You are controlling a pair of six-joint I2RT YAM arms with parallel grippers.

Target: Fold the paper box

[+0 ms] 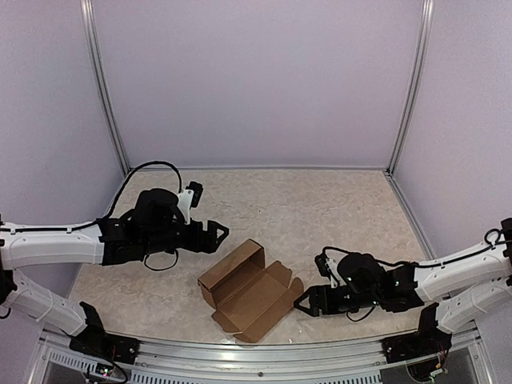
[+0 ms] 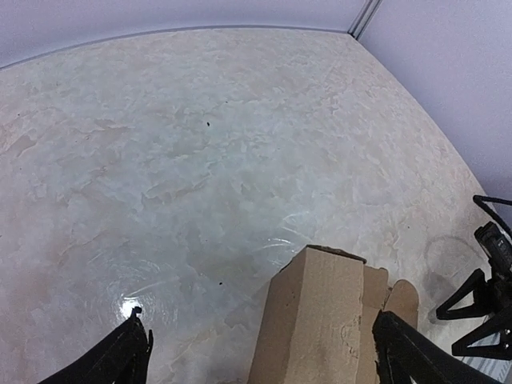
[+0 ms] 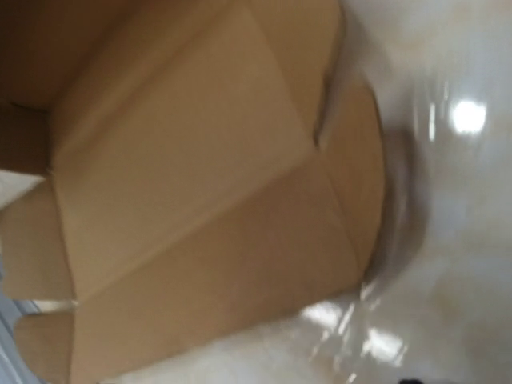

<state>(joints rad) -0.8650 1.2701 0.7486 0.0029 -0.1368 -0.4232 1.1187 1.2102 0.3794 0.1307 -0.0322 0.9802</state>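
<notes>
paper box point(image 3: 200, 200) — flaps open, lying on counter point(image 1: 320, 208) | we see left gripper point(image 1: 218, 238) spread near its end | right gripper point(image 1: 298, 304) spread — just beside its other end

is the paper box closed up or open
Open: the paper box lies with its lid flap spread out and inside showing.

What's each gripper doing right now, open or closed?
Left gripper: open, beside the paper box, holding nothing.
Right gripper: open, at the box's flap.
</notes>
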